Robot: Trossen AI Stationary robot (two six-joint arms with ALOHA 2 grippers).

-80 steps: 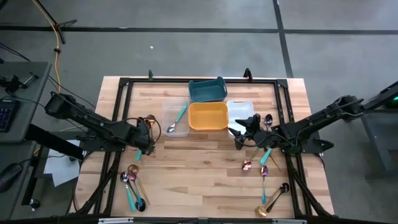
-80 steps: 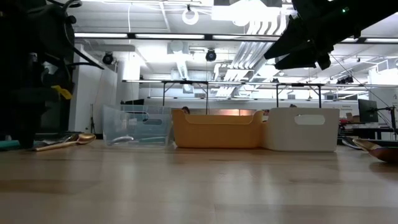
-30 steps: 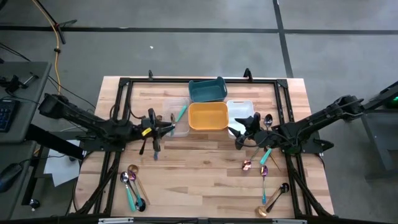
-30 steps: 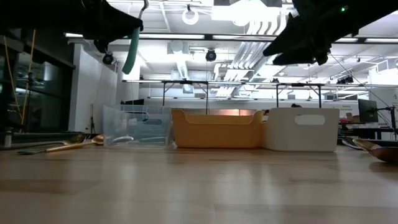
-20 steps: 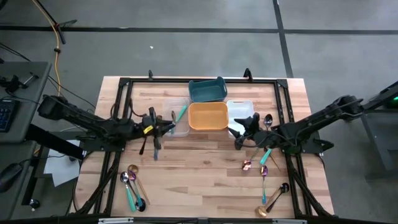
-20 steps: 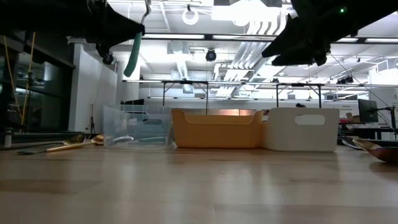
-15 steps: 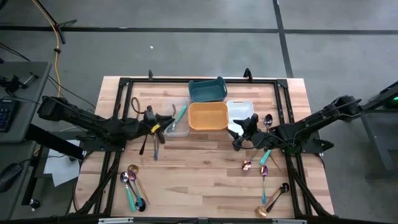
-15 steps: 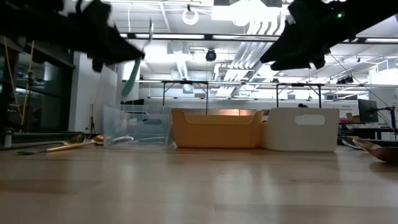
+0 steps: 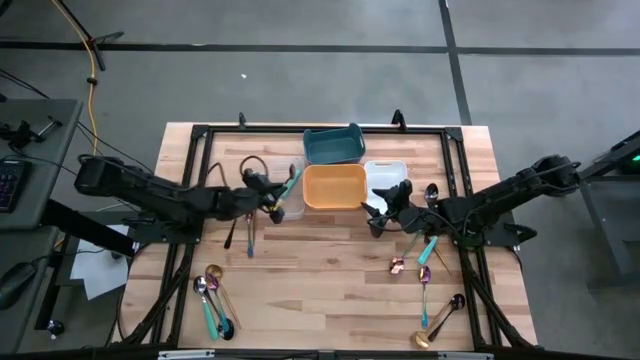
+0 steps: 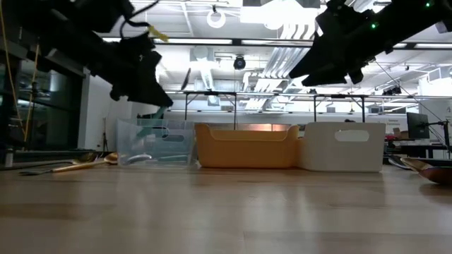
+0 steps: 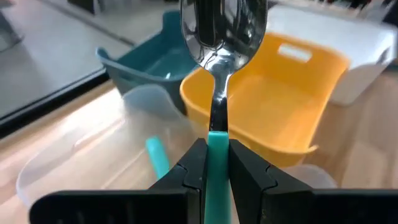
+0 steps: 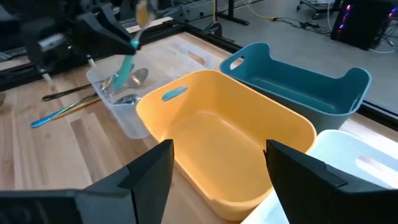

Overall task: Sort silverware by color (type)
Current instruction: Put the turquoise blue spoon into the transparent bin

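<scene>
Silverware lay split between the desk's two front corners when you reached this point, while your left gripper (image 11: 216, 163) carried one piece toward the trays at the back edge. Its fingers (image 11: 189, 171) were pinched narrow on the teal handle of a silver spoon (image 11: 219, 43), bowl pointing ahead, and it hung over the clear tray (image 9: 284, 190), which already held another teal-handled spoon (image 9: 288, 186). That match looks like the reason you brought it there: the clear tray seemed to be the home for the teal-handled kind. Gripping by the handle kept the heavier bowl forward, so I'd judge it would drop bowl-first once released. You kept the right gripper (image 9: 378, 215) waiting with its fingers spread wide and empty, just at the front of the yellow tray (image 9: 335, 187) and white tray (image 9: 386, 175), close to the loose pieces near the right edge (image 9: 424, 250). Parked there, it seemed ready for the next pick without crossing the left arm. Both the yellow tray and the teal tray (image 9: 333, 145) behind it looked empty. More pieces sat near the front left corner (image 9: 212, 295), with a dark one (image 9: 232, 232) and a teal-tipped gold one (image 9: 249, 236) lying beside the left arm, so most of the sorting was not yet done.
</scene>
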